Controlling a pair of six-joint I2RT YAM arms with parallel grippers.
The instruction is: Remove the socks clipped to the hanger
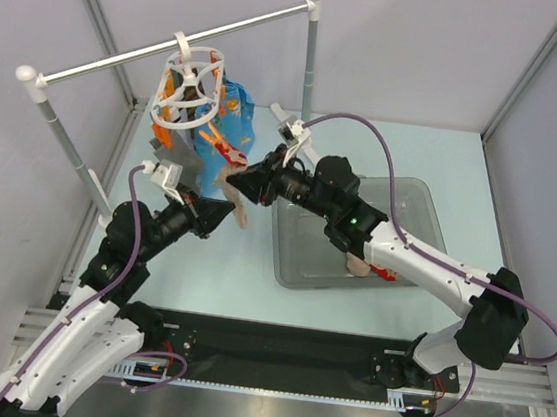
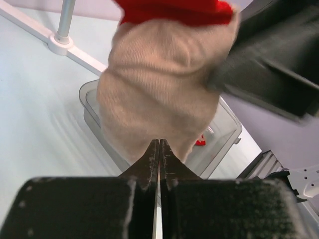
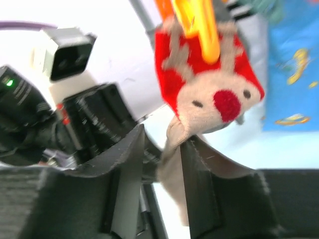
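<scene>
The white ring hanger (image 1: 186,85) hangs from the rail, with orange clips and several socks below it. A beige sock with a red reindeer-face cuff (image 3: 209,84) hangs from an orange clip (image 3: 199,25). It also shows in the top view (image 1: 239,204) and the left wrist view (image 2: 159,84). My right gripper (image 3: 164,137) is open around the sock's lower part, and the fabric lies against one finger. The right gripper also shows from above (image 1: 233,183). My left gripper (image 2: 159,143) is shut, with its tips at the sock's lower edge. It sits just below the right gripper in the top view (image 1: 228,211).
A bright blue printed cloth (image 1: 231,113) hangs beside the socks. The white rail (image 1: 177,41) spans two posts (image 1: 309,61). A clear bin (image 1: 420,200) on the right holds a beige sock (image 1: 357,266) and a red item (image 1: 384,274). Both arms crowd together under the hanger.
</scene>
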